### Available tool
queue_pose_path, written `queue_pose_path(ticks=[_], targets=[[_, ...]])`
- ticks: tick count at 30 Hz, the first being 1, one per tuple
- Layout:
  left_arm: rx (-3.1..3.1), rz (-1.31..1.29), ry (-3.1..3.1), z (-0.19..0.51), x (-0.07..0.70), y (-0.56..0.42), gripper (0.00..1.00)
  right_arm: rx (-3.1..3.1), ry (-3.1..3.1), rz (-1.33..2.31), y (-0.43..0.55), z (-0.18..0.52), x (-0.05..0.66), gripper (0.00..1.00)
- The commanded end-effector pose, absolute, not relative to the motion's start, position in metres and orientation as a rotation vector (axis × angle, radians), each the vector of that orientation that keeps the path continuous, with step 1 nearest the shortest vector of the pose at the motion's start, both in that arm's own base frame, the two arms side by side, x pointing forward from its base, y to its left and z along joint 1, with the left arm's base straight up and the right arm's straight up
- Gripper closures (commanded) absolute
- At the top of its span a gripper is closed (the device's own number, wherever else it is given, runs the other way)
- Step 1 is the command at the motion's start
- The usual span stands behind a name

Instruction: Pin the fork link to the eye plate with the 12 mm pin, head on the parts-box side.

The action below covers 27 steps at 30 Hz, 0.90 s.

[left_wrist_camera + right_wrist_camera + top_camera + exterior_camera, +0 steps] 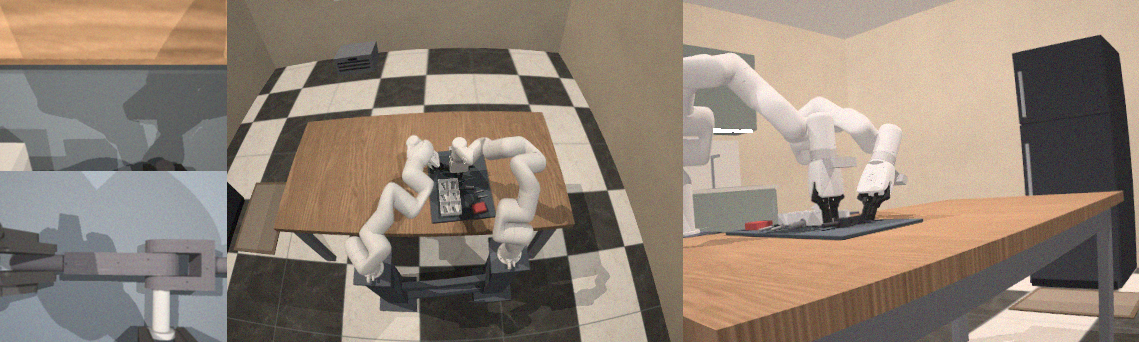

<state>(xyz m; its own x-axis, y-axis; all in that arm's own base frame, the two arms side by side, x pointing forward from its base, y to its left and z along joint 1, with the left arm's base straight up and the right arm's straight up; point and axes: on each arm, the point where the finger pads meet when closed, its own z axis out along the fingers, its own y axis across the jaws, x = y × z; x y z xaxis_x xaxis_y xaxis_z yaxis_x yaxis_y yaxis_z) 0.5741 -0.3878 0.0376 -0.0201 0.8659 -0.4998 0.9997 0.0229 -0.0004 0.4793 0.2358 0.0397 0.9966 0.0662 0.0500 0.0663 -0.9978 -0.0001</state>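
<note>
In the right wrist view the grey fork link lies at the right, its two cheeks around the rounded end of the grey eye plate. My left gripper is shut on the eye plate's round stem at the left. My right gripper is shut on the head end of the white pin. The shank meets the near cheek, and the head stands well away from it. How deep the pin sits inside the fork and eye is hidden.
A dark mat lies on the wooden table. A pale compartmented parts box stands on it, beside a red block and several small metal parts. The two grippers are close together.
</note>
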Motion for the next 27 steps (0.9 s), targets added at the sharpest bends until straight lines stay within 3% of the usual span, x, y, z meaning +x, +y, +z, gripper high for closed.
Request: queue_pose_path(ticks=[1,27], targets=[[1.901,-0.507,1.943,0.0401,0.5754,-0.3883,1.00,-3.135,-0.104,-0.086,0.2366,0.0417,0.4808,1.00],[1.901,-0.507,1.943,0.0401,0.5754,-0.3883,1.00,-3.135,-0.105,-0.088,0.2371,0.0418,0.4881,1.00]])
